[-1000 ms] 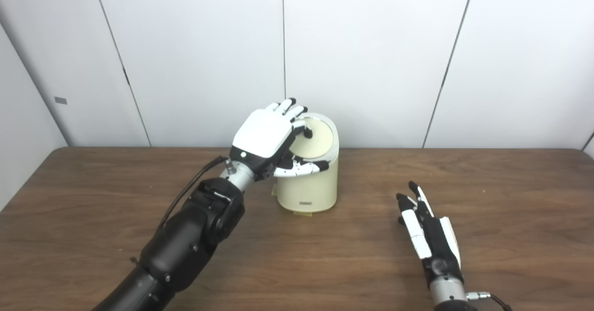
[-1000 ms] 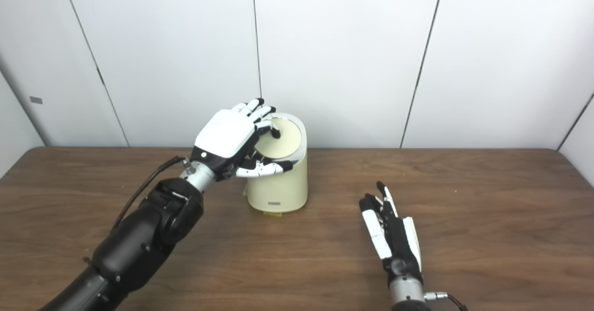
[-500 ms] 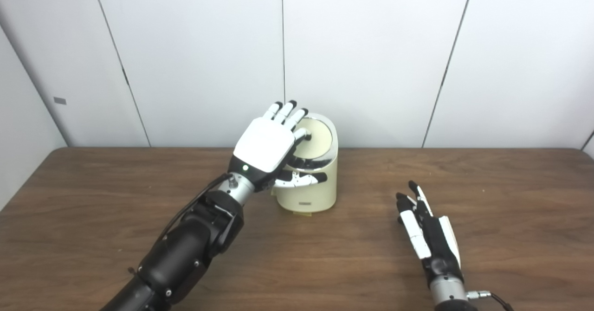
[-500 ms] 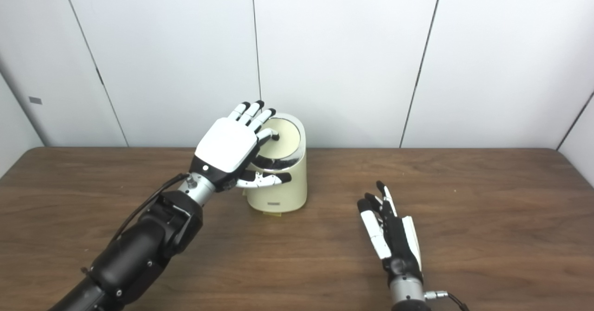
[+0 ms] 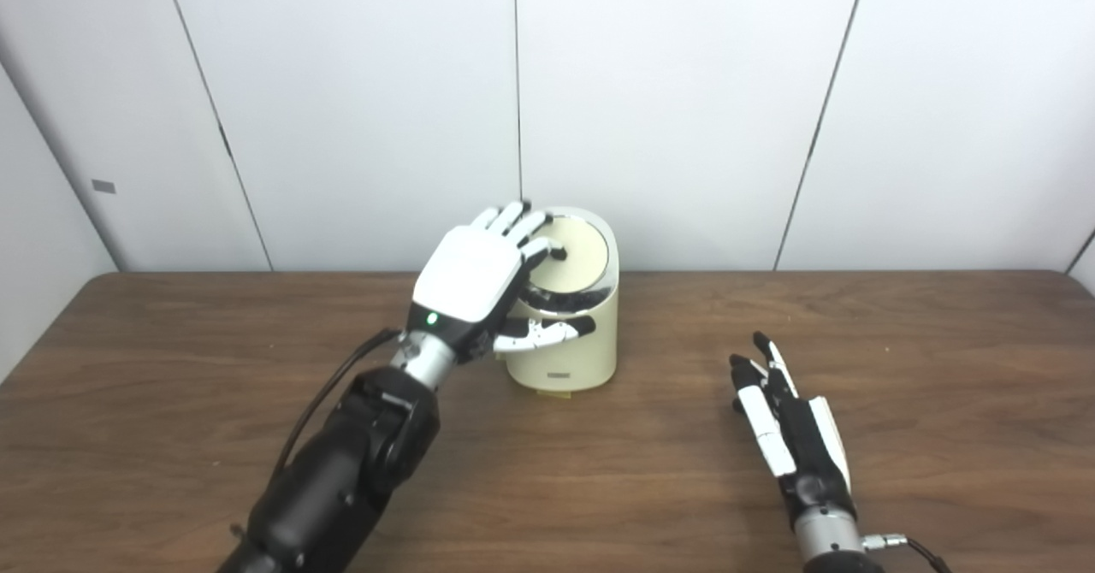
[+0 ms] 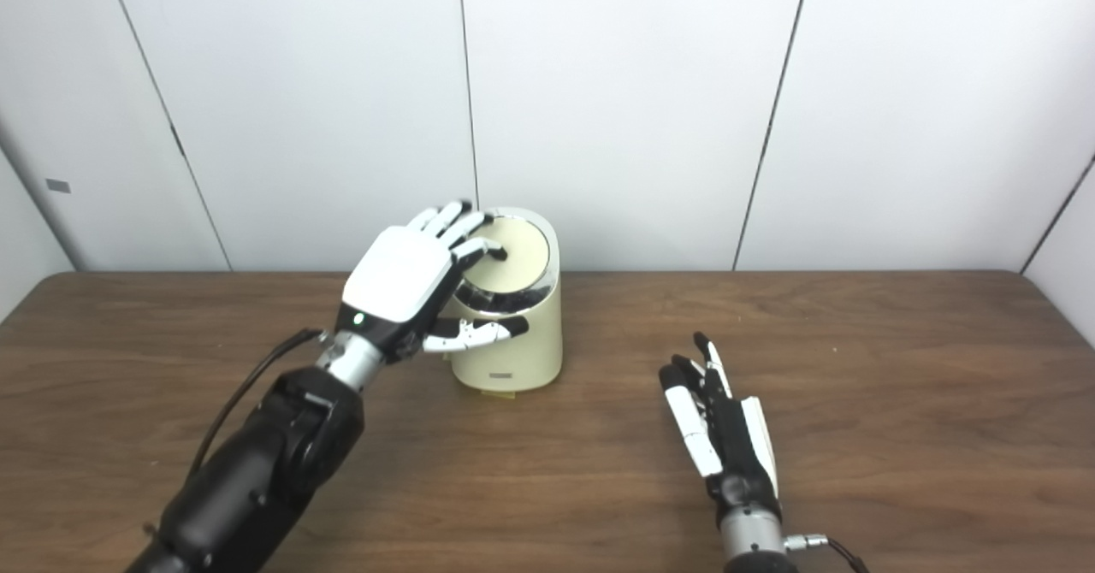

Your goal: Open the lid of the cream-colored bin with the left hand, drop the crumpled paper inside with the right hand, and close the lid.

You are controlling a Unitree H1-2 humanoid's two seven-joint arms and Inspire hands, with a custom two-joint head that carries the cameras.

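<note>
Lid (image 5: 575, 252) — under left hand (image 5: 469, 275)

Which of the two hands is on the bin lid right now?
The left hand: its fingertips rest on the cream lid. The right hand lies open on the table, apart from the bin.

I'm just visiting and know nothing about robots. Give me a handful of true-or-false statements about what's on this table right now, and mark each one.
1. The left hand is at the lid of the cream-colored bin. True.
2. The right hand holds a crumpled paper. False: it holds nothing and lies open on the table; no paper is visible.
3. The bin stands near the table's back edge, by the wall. True.
4. The bin has tipped onto its side. False: it stands upright.
5. The right hand touches the bin. False: it lies apart from it, nearer the camera.
</note>
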